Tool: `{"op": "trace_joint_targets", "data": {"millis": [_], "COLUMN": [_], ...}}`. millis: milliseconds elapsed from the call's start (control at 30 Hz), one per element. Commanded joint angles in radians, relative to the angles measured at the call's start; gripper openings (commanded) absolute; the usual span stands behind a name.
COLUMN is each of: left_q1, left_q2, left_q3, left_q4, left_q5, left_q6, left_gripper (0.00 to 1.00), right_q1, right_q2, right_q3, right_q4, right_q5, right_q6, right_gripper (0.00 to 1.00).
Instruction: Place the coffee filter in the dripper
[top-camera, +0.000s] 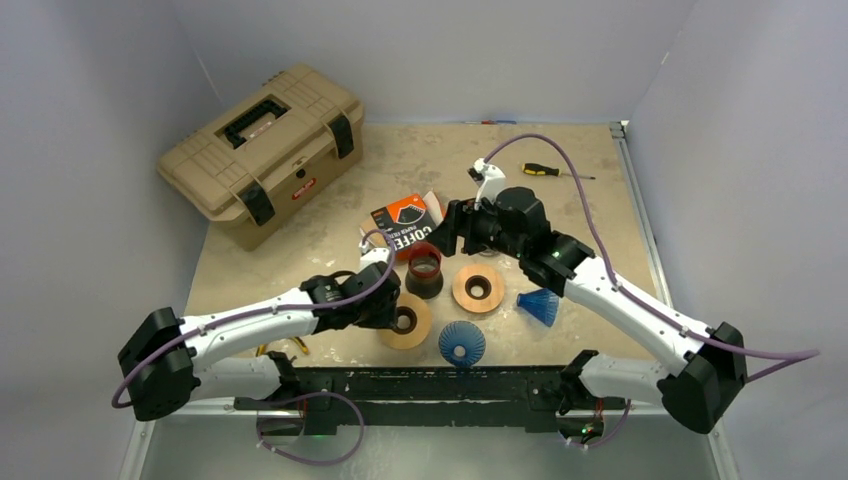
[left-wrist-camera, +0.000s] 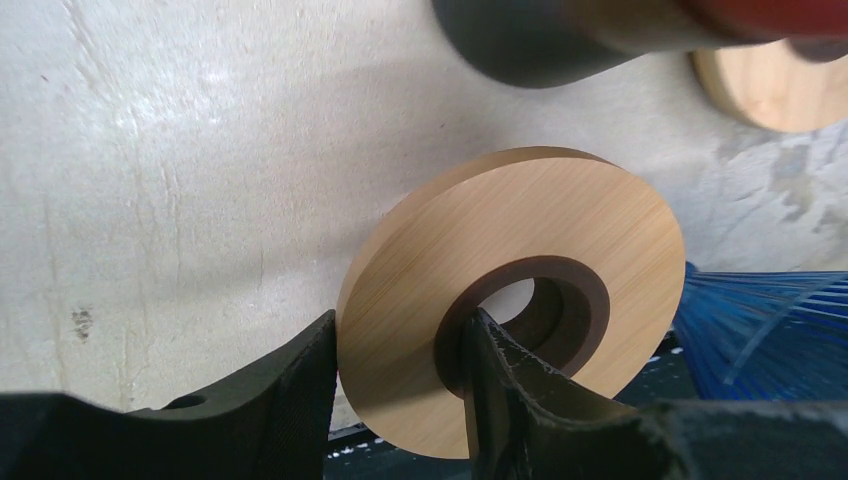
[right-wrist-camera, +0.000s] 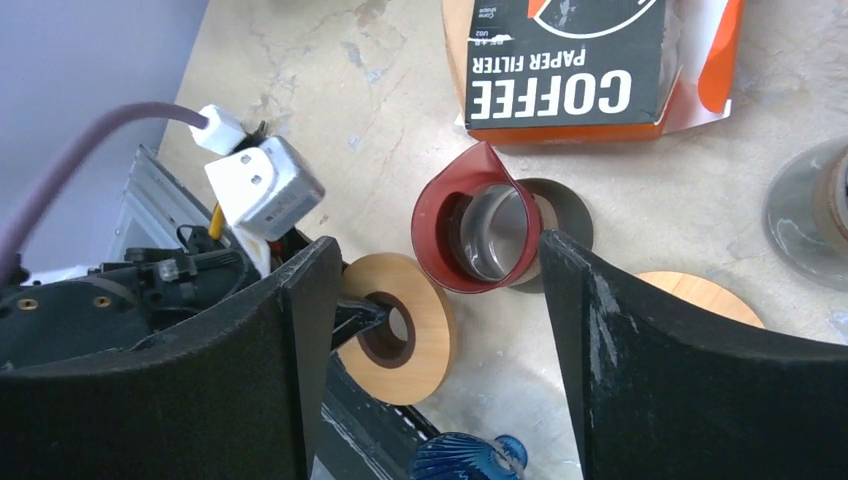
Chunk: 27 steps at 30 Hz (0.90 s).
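Beige tabletop (top-camera: 420, 160) | left pincer (left-wrist-camera: 400, 330) clamps tilted wooden ring (left-wrist-camera: 560, 230) | right pincer (right-wrist-camera: 437, 250) wide, hovering by dripper (right-wrist-camera: 430, 215)

Tan toolbox (top-camera: 262, 150), black latches, lid shut, at my far left on the beige table (top-camera: 400, 170), yellow-and-black screwdriver (top-camera: 545, 170) lying toward my far right
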Motion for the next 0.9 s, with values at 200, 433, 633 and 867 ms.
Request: {"op": "trace_joint_targets", "data": {"millis": [200, 433, 633, 867], "left_q1": [-0.004, -0.004, -0.004, 0.013], "left_q2": [-0.133, -0.138, -0.022, 0.112], "left_q3": [0.254, 0.385, 0.502, 0.611], "left_q4": [-0.201, -0.242, -0.234, -0.207], "left_q5": [-0.106, -0.129, -0.145, -0.144], "left_q6": [0.101, 0.145, 0.189, 0.243], "left_gripper": [0.1, 0.1, 0.11, 0.12], "right_q1": [0.005, 0.005, 0.004, 0.004], "right_q2": [-0.109, -0.17, -0.23, -0.301], "right_q3": [-0.013, -0.017, -0.026, -0.044], "right_q4": [0.0, -0.016, -0.038, -0.063], "right_q5": [0.1, 0.157, 0.226, 0.261], "right_q6": [0.026, 0.03, 0.032, 0.038], "right_gripper": [0.84, 0.88, 0.91, 0.93]}}
